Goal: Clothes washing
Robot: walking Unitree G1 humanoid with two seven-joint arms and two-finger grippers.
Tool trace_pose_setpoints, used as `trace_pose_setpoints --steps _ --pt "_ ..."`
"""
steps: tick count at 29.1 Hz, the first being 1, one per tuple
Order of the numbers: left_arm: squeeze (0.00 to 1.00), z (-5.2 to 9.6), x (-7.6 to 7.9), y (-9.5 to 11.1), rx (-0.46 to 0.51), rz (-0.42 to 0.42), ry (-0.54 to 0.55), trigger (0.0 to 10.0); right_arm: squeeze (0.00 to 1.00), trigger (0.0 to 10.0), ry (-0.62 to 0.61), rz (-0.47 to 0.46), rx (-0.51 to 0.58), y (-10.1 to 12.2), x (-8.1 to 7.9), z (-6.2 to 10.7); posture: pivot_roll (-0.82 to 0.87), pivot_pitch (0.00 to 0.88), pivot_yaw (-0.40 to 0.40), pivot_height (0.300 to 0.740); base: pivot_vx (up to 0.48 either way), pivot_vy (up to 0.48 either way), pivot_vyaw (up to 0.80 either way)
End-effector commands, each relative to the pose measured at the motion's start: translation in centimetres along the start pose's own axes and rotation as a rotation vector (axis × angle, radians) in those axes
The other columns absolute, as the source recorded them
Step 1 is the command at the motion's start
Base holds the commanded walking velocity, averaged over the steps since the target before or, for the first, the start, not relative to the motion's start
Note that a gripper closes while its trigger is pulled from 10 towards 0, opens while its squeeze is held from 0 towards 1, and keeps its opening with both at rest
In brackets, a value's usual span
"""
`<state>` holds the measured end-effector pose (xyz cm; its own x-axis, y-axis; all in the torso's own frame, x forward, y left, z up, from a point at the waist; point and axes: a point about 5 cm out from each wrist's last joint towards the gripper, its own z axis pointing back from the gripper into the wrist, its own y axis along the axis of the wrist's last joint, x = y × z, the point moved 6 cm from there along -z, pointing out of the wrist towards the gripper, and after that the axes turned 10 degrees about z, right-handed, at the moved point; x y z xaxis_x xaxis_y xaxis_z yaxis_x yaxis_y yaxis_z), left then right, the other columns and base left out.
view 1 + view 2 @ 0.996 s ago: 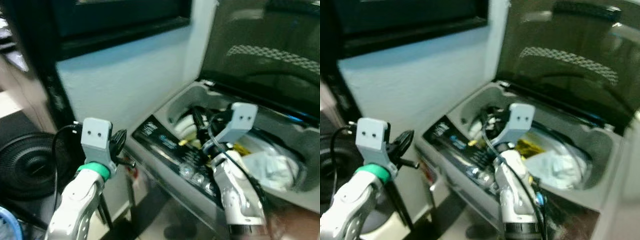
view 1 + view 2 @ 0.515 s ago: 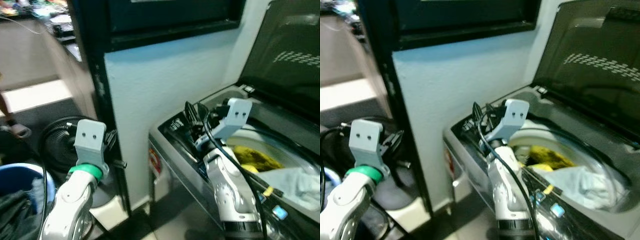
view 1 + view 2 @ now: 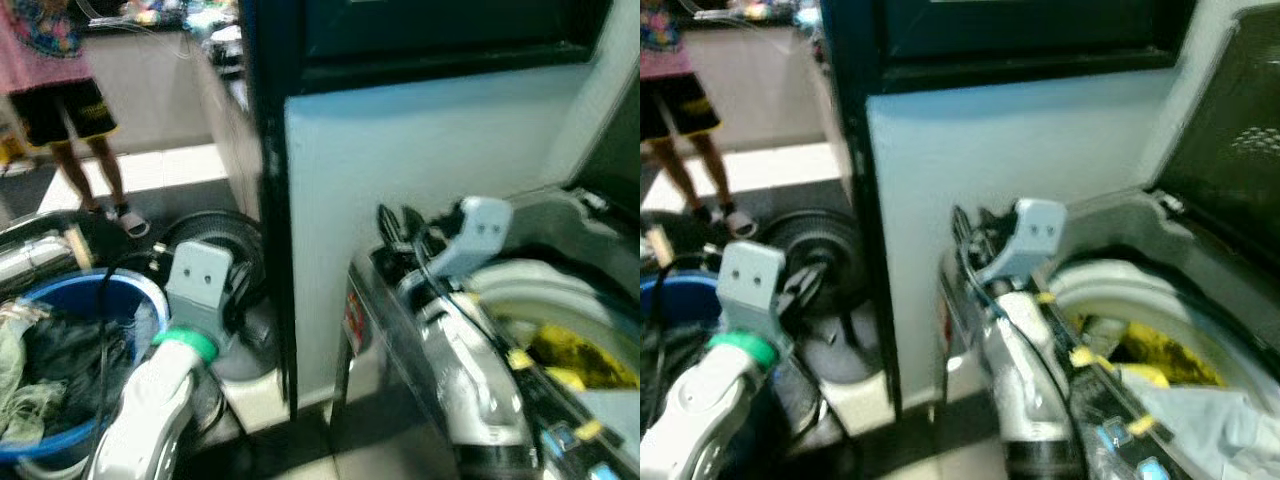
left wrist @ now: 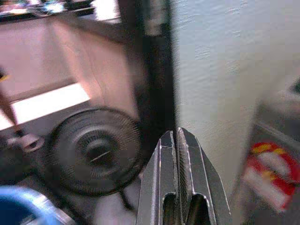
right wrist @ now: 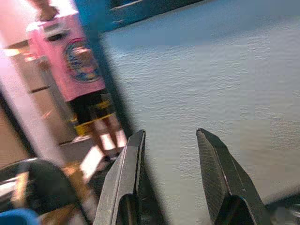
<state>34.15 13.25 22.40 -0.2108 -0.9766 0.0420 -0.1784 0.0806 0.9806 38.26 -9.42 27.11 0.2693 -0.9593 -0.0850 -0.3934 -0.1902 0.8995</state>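
**Washing machine open on your right, laundry basket low on your left**

Washing machine point(image 3: 560, 330) sits at the right of your view with its lid point(image 3: 1230, 150) raised and leaning back toward the far right. Its long front edge runs from near right toward the far left, ending against the pale blue wall point(image 3: 420, 170). Inside the drum point(image 3: 1110, 290) you can see a yellow garment point(image 3: 1160, 355), and a pale cloth point(image 3: 1210, 420) lies nearer, at the right edge.

Your right gripper point(image 5: 171, 159) is held up over the machine's left corner, fingers parted with a clear gap and nothing between them. Your left gripper point(image 4: 176, 150) is raised at the left with its fingers pressed together, empty, pointing toward a black fan point(image 4: 93, 152) on the floor.

A blue basket point(image 3: 100, 300) holding dark and greenish clothes point(image 3: 40, 360) sits near left, just beside the fan. A dark door frame point(image 3: 270, 180) divides the wall from a bright room beyond, where a person point(image 3: 60, 90) in a pink top stands at the far left. The whole view is blurred.
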Motion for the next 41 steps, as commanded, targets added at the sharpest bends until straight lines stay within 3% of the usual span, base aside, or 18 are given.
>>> trace_pose_setpoints --steps 1,15,19,28,30,33,36,39,41 --pt "0.00 0.2 0.0 -0.4 -0.011 0.005 -0.002 10.0 0.00 10.0 0.021 -0.016 -0.007 -0.3 -0.5 0.2 0.00 0.018 0.027 0.740 0.000 0.000 0.79" --pt "0.00 0.1 0.2 0.2 0.028 -0.008 -0.012 10.0 0.00 10.0 0.041 -0.036 0.000 -0.2 -0.5 0.3 0.00 0.012 0.029 0.740 0.000 0.000 0.79" --pt "0.00 0.1 0.5 0.1 0.028 0.045 -0.027 10.0 0.00 10.0 0.073 -0.068 -0.063 -1.6 -1.0 0.8 0.00 0.010 0.030 0.740 0.000 0.120 0.00" --pt "0.00 0.3 0.8 0.1 0.029 0.055 -0.036 10.0 0.00 10.0 0.077 -0.053 -0.161 -3.9 -1.0 1.6 -0.01 0.009 0.027 0.740 0.000 0.480 0.00" --pt "0.00 0.4 0.8 -0.2 0.015 0.072 -0.034 10.0 0.00 10.0 0.076 -0.033 -0.187 -4.4 -0.9 1.8 -0.01 0.010 0.026 0.740 0.000 0.270 0.00" --pt "0.00 1.3 0.0 -2.9 -0.072 0.117 0.021 10.0 0.00 10.0 0.053 0.050 -0.255 -6.2 -0.1 2.7 -0.01 0.016 0.018 0.740 0.000 0.000 0.00" --pt "0.00 2.3 -1.4 -5.5 -0.134 0.164 0.113 10.0 0.00 10.0 0.034 -0.044 -0.262 -6.8 0.2 3.4 -0.01 0.021 0.017 0.740 0.000 0.000 0.00" --pt "0.00 2.5 -1.6 -5.9 -0.145 0.169 0.126 10.0 0.00 10.0 0.038 -0.097 -0.273 -7.0 0.0 3.7 -0.01 0.022 0.016 0.740 0.000 0.000 0.00" --pt "0.00 2.9 -2.0 -7.0 -0.171 0.172 0.145 10.0 0.00 10.0 0.039 -0.240 -0.268 -7.0 -0.3 4.1 -0.01 0.026 0.014 0.740 0.000 0.000 0.00"
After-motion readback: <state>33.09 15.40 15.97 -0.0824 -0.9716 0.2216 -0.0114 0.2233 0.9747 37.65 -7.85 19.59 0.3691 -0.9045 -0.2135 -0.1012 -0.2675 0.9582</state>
